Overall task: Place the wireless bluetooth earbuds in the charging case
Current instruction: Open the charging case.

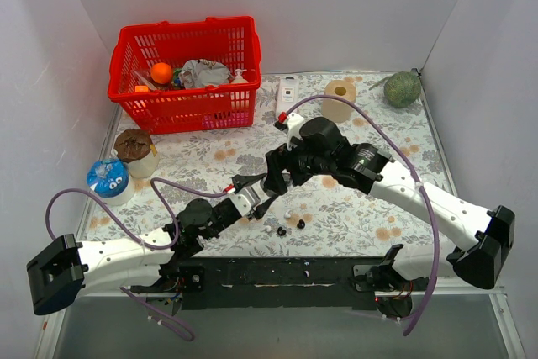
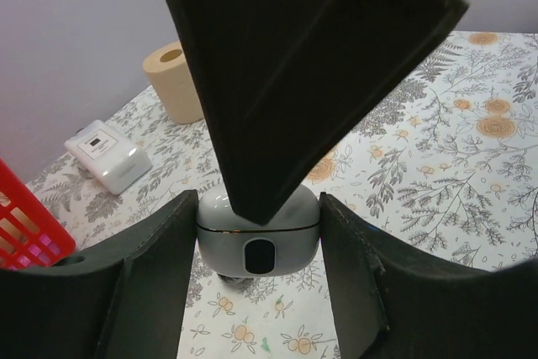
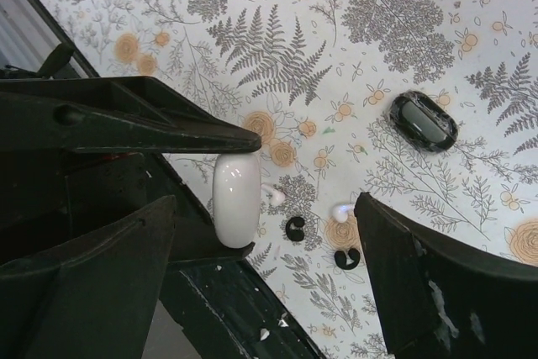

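The left arm's jaws (image 2: pixel 258 241) are closed on a white charging case (image 2: pixel 290 216), one finger pressed to each side. A thin seam runs across its front above a dark oval mark. It hangs well clear of the tabletop.

The right arm's jaws (image 3: pixel 267 201) stand wide open, with the top of the white case between them. They hang over the case, and in the left wrist view one of their black fingers fills the space just above it.

Four earbuds (image 3: pixel 295 227) lie loose on the flowered tabletop near its front edge, well below the held case and none of them in it. Two are white and two black. One white bud lies below the raised case, and the other three are grouped a little further along. A black oval case (image 3: pixel 423 120) lies apart from them, further in from the edge.

At the back of the tabletop, a red basket (image 1: pixel 183 73) full of odds and ends sits on the left. A small white box (image 1: pixel 287 94), a roll of paper (image 1: pixel 340 100) and a green round thing (image 1: pixel 402 88) stand to its right.
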Robot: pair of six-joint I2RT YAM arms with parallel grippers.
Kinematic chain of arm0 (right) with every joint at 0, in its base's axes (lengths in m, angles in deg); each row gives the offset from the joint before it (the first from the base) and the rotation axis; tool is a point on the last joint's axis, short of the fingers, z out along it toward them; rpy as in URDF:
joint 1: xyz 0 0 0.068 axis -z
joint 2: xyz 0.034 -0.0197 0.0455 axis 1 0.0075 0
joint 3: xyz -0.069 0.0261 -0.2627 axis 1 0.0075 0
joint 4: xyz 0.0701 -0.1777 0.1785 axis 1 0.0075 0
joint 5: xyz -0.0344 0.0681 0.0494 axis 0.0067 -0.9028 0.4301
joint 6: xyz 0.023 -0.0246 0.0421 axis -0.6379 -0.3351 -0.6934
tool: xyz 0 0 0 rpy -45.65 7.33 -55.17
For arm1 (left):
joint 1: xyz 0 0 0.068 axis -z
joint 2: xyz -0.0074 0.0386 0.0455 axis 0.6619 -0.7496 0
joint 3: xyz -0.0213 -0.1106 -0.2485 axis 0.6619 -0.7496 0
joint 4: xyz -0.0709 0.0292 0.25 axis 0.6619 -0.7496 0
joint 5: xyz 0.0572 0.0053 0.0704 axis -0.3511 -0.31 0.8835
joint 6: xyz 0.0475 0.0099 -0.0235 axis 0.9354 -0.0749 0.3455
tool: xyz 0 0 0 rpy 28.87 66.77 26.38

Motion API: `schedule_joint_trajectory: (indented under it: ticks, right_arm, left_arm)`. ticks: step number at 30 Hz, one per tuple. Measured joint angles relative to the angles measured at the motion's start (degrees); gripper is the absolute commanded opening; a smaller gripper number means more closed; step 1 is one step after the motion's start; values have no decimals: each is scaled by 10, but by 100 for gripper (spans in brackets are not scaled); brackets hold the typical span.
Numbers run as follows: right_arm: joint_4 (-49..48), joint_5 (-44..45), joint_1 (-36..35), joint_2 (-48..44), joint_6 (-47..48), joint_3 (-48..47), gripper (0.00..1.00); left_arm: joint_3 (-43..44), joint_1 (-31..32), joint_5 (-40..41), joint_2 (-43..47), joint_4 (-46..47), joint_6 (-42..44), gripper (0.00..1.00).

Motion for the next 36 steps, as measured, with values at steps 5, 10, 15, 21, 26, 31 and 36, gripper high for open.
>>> schedule_joint_trajectory:
  ticks: [5,10,15,21,26,31,36]
  right_arm:
    - [10,30,-6,13,0,-1,89]
    - [10,46,-6,15,-2,0,85]
    - [9,53,-8,15,-2,0,82]
    - [9,57,-11,14,-4,0,79]
    - [9,69,-11,10,-4,0,78]
    - [9,84,-11,-1,-5,1,77]
    - [10,102,-7,-7,-5,2,77]
  left_arm:
    - [6,0,-5,0,0,0,0]
    - [7,0,-10,1,-2,-1,0]
    - [7,0,-10,4,-9,-2,0]
    - [7,0,-10,5,-11,-2,0]
    - [7,0,-6,6,-17,-2,0]
    - [7,0,-2,11,-19,-2,0]
    - [7,0,0,14,-22,-2,0]
